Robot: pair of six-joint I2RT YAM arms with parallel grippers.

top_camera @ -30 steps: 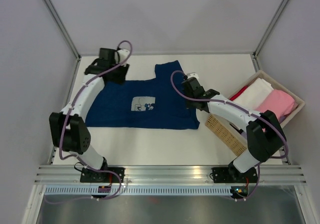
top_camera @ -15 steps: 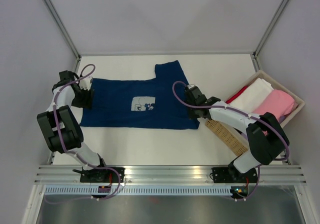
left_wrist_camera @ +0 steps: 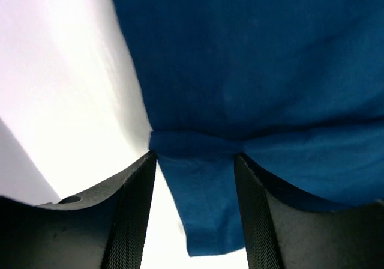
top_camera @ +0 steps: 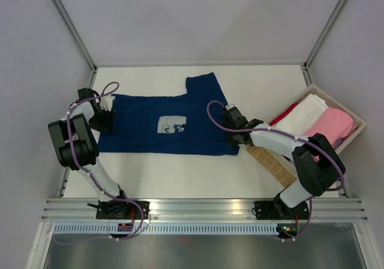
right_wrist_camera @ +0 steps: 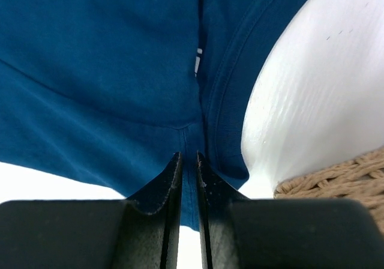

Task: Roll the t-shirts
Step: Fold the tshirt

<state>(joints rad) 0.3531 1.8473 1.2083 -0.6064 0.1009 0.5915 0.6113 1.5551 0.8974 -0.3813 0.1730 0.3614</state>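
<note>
White table [top_camera: 180, 179], matt and smooth, inside grey walls. Navy t-shirt [top_camera: 144, 113] lies flat mid-table, soft knit, one sleeve towards the far edge; spread so, presumably, to give straight edges for rolling. Woven basket [top_camera: 270, 161] at right holds white and pink bundles [top_camera: 309, 113]. Left gripper [top_camera: 103, 116] straddles the shirt's left edge, jaws apart, nothing clamped. Right gripper [top_camera: 233, 136] pinches the right edge, creases converging there. Small pale print [top_camera: 172, 125] faces up.

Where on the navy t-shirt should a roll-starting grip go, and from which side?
Probably grip the navy t-shirt at its left edge, low from the left. It lies flat, that edge straight and free; the left gripper sits there, open jaws straddling a ridge of cloth.
</note>
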